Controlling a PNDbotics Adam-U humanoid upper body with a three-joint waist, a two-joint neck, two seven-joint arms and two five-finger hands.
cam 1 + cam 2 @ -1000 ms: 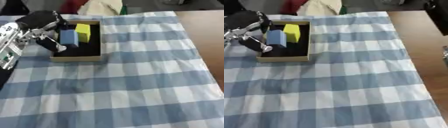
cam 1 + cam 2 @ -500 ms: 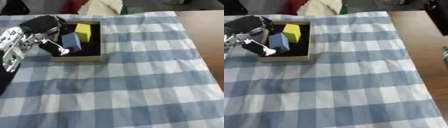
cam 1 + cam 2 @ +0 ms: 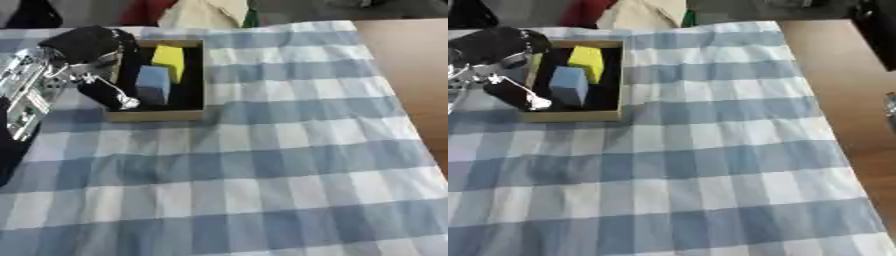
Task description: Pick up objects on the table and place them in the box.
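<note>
The box (image 3: pixel 156 116) sits at the far left of the blue checked tablecloth (image 3: pixel 262 165), holding a blue block (image 3: pixel 152 84) and a yellow block (image 3: pixel 169 60), while the left hand (image 3: pixel 92 65) hovers over its left wall, fingers open and empty.

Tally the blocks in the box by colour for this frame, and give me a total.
Blue block: 1
Yellow block: 1
Total: 2, both inside the box. The left robot hand is over the box's left side and may hide part of the inside. No other blocks show on the checked cloth.
</note>
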